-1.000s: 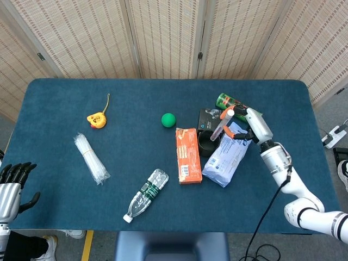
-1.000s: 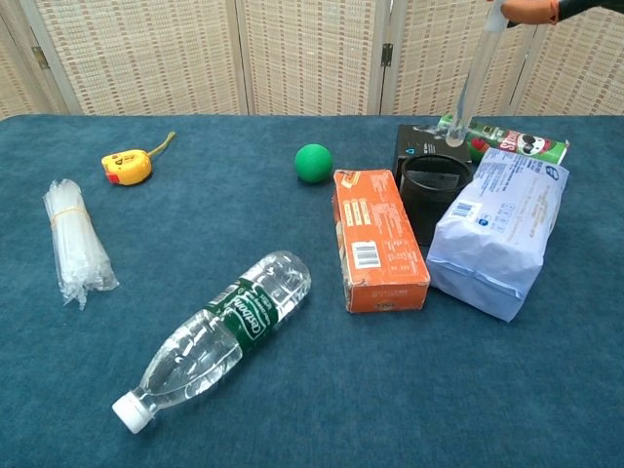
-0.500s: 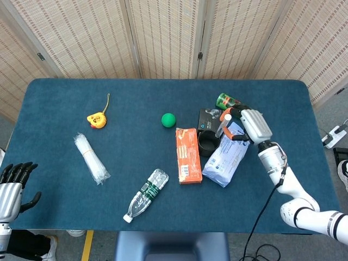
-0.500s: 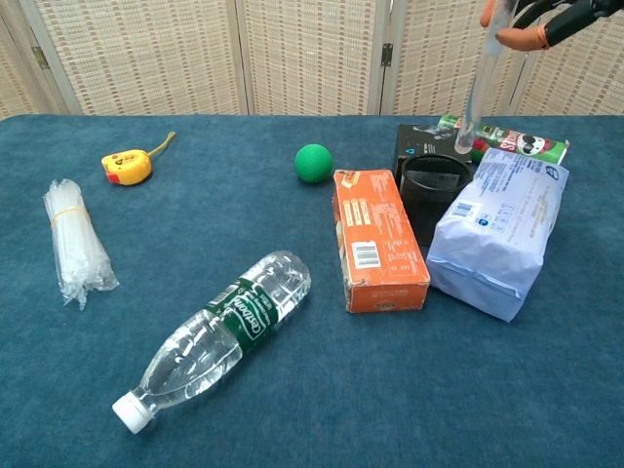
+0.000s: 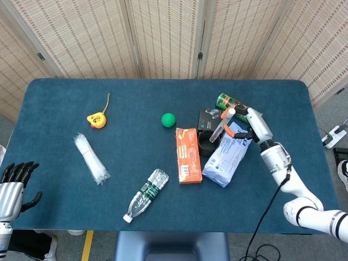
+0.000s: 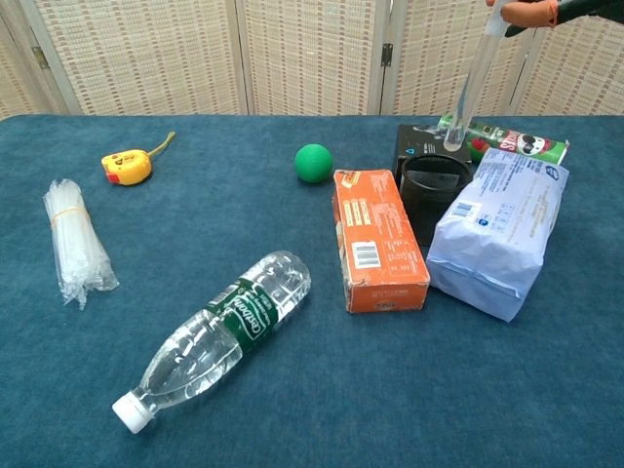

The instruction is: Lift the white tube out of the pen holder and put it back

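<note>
From the head view, the right hand (image 5: 246,124) is pinching the top of the slim, translucent white tube (image 5: 222,126), which is hanging tilted above the round black pen holder (image 5: 206,142). The left hand (image 5: 13,182) is idling, fingers apart and empty.

From the chest view, the white tube (image 6: 470,82) is hanging clear above the pen holder (image 6: 433,183); tilted so, it risks catching the rim or sliding onto the pale blue plastic packet (image 6: 499,226).

- My right hand (image 5: 246,123) reached in over the table's right side, fingertips (image 6: 531,13) pinching the white tube (image 6: 470,83) near its top.
- My left hand (image 5: 13,184) hovered at the near-left edge, fingers apart, holding nothing.
</note>
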{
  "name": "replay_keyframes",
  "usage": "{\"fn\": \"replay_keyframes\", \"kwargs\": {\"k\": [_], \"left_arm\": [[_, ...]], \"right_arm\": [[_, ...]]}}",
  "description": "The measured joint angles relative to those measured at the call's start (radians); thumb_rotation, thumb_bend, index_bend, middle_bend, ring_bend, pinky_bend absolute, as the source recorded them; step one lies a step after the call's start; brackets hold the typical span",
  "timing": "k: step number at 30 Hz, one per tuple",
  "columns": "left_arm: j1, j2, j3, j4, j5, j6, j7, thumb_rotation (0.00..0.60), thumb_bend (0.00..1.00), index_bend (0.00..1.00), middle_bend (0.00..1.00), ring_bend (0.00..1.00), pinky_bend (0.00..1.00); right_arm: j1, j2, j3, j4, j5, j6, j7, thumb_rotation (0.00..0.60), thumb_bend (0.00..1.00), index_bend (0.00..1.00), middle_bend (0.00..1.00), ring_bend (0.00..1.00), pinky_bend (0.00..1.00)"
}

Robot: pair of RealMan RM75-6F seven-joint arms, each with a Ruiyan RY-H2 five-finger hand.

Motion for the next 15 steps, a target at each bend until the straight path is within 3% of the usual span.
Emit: {"fn": "replay_keyframes", "kwargs": {"k": [6, 9, 12, 15], "left_arm": [[0.003, -0.002, 0.002, 0.005, -0.003, 0.001, -0.005, 0.6, 0.33, 0.2, 0.18, 0.14, 0.12], [0.004, -0.002, 0.003, 0.008, -0.004, 0.001, -0.008, 0.6, 0.33, 0.2, 0.18, 0.14, 0.12], [0.005, -0.002, 0.003, 0.009, -0.003, 0.003, -0.01, 0.6, 0.33, 0.2, 0.18, 0.14, 0.12], [0.004, -0.002, 0.004, 0.009, -0.002, 0.002, -0.01, 0.6, 0.33, 0.2, 0.18, 0.14, 0.12]], "right_arm": [[0.005, -0.016, -0.005, 0.005, 0.018, 0.033, -0.422, 0.6, 0.44, 0.64, 0.44, 0.26, 0.23], [0.004, -0.013, 0.001, -0.011, 0.027, 0.029, -0.54, 0.6, 0.44, 0.64, 0.45, 0.26, 0.23], [0.002, -0.004, 0.011, -0.03, 0.031, 0.017, -0.558, 0.6, 0.44, 0.64, 0.45, 0.26, 0.23], [-0.001, 0.007, 0.022, -0.045, 0.031, -0.001, -0.477, 0.6, 0.44, 0.64, 0.45, 0.26, 0.23]]}}
